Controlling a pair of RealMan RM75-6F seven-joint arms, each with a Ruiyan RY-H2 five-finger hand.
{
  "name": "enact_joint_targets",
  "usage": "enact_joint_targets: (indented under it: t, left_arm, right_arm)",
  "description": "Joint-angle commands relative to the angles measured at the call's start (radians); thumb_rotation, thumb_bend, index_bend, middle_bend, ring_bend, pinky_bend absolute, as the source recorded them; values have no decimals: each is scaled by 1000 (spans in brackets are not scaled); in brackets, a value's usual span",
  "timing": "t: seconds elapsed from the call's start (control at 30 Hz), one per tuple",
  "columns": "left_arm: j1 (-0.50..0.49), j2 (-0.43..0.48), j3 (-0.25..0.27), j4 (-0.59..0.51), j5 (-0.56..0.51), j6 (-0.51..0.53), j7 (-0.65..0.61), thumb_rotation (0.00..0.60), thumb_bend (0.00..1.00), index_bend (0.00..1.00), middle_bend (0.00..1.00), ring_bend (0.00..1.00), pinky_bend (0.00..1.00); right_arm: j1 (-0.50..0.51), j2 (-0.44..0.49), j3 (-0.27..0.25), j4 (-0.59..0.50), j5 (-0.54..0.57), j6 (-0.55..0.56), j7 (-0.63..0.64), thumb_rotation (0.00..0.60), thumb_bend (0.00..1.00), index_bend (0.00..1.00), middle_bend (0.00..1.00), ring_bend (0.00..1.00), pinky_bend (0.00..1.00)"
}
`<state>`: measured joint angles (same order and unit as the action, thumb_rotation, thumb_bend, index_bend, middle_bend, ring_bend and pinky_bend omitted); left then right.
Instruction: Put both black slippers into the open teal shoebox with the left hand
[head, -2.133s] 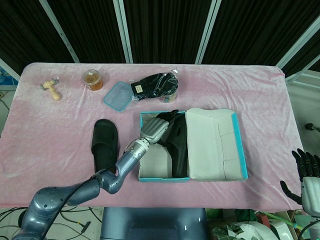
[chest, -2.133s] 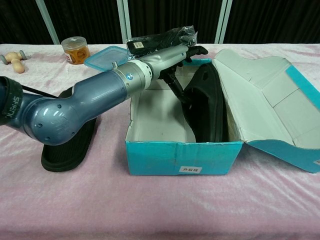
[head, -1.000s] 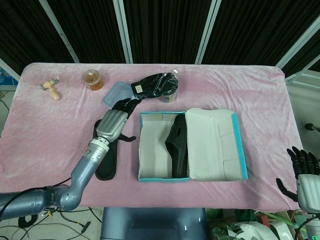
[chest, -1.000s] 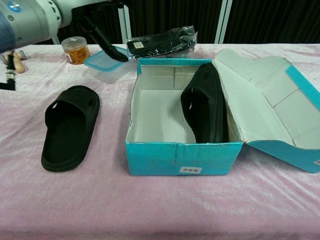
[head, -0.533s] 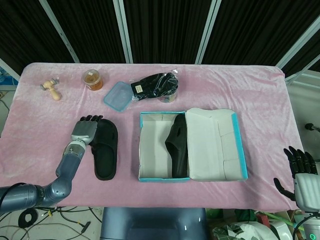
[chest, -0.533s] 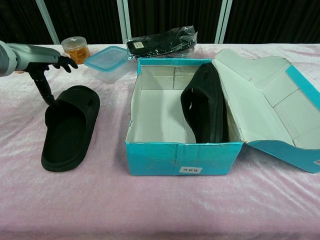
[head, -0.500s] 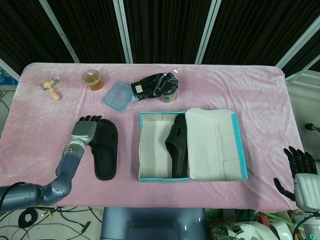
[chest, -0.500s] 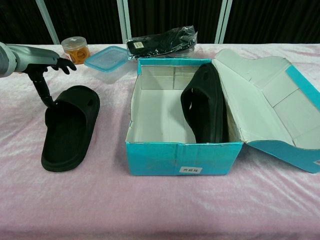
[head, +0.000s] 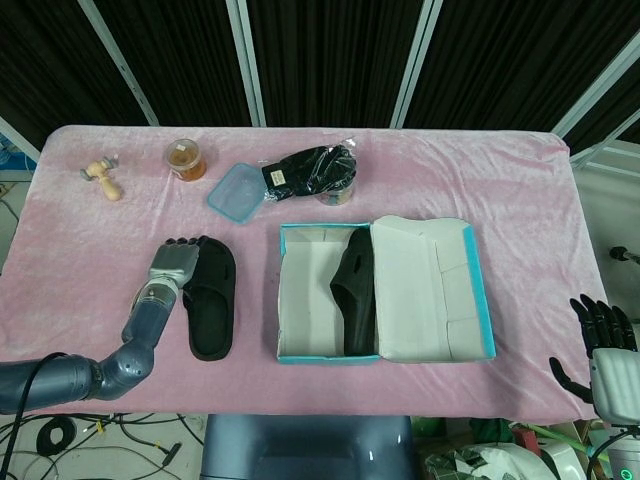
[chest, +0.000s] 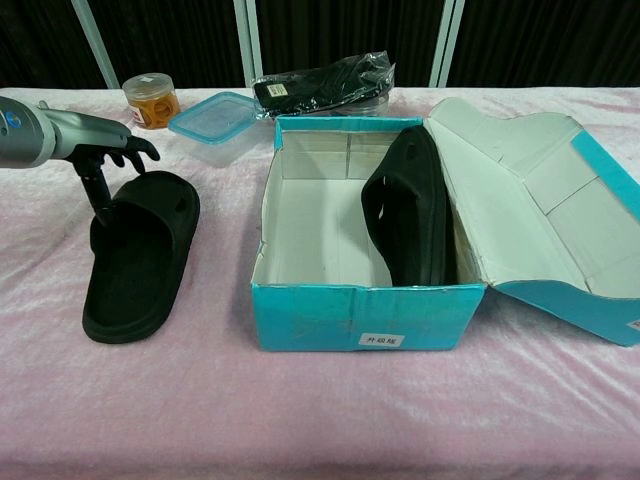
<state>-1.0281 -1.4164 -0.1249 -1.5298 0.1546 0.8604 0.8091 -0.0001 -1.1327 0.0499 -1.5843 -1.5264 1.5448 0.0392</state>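
While spread, left hand (head: 176, 265) overhangs table slipper's (head: 211, 297) left rim | box (head: 283, 300) left half free

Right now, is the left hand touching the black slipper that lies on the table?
Cannot tell. In the chest view the left hand overlaps the slipper's far end, in the head view its edge; neither shows contact or a gap.
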Motion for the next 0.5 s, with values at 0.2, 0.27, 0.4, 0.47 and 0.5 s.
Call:
enact_joint_targets:
  t: [0.2,0.27,0.4,0.47,0.5]
  left_arm:
    - [-19,-14,9,12,10,-28,-31,600,0,0,187,140,132]
    - [-21,-12,12,11,15,-33,-40,600,0,0,196,146,134]
    - [-23,-16,16,14,27,-46,-63,600,0,10,251,183,146]
    - [-23,-21,17,18,39,-46,-76,600,0,31,299,215,158]
    - [-22,-24,19,20,46,-44,-82,600,0,45,330,237,169]
  right_arm:
    - [-3,3,0,-1,6,0,1,600,228,0,41,0,38]
    - [-3,2,0,-1,7,0,2,600,228,0,41,0,38]
    - [-1,1,0,0,8,-5,2,600,228,0,41,0,38]
    - [-1,1,0,1,9,-6,2,600,228,0,41,0,38]
    - [-1,1,0,1,9,-6,2,600,228,0,41,0,38]
